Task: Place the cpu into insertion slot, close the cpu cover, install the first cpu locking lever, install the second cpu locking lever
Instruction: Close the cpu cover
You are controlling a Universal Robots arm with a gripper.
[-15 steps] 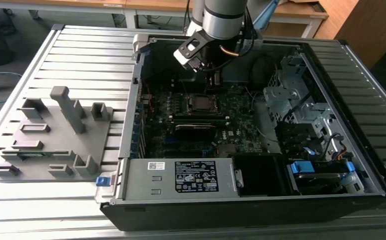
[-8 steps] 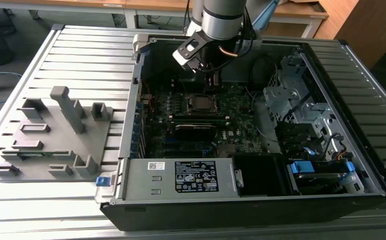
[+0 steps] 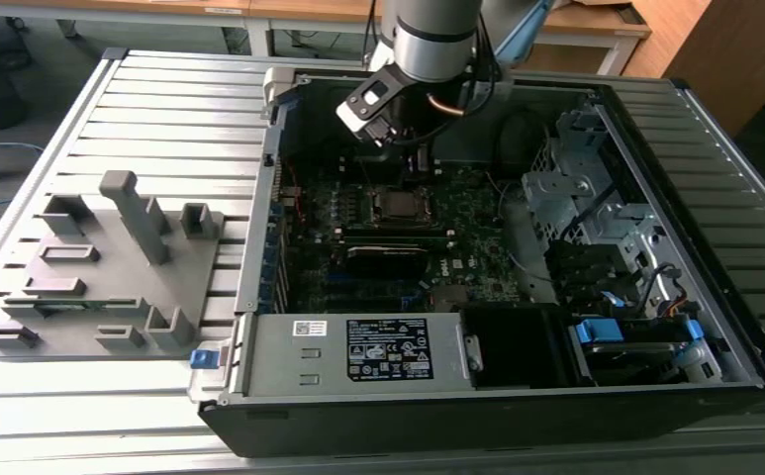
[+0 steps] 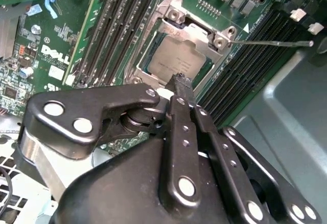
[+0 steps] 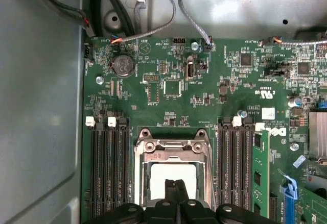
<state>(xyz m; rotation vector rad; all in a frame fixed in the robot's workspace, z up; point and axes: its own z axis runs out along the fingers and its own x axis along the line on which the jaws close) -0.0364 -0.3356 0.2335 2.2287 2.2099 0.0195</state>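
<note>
1. End effector. The black 2-finger gripper [image 4: 181, 82] hangs over the socket area of the green motherboard [image 5: 168, 81], inside the open black computer case [image 3: 488, 416]. In both wrist views its 2 fingers are pressed flat against each other with nothing between them, so it is clenched and empty. Joined like this, the tips form 1 narrow pusher. That suits pressing on thin metal parts better than grasping.

2. Task part. The small flat square cpu [image 5: 173, 173], with its dull silver-grey top, lies in the square insertion slot with the silvery metal rim [image 5: 139, 175]. The slot sits between 2 banks of long black memory slots [image 5: 107, 173]. The chip sits flat and square to the rim, so placement appears complete.

3. Retention hardware. The thin silvery cpu cover [image 4: 199, 32] appears to lie down over the chip, whose top shows through the cut-out. 1 thin bare-metal locking lever [image 4: 271, 43] juts sideways from a socket corner, which reads as unlatched.

4. Contact. The fingertips stand over the chip's edge, beside the cover frame. Whether they touch it cannot be told.
</note>
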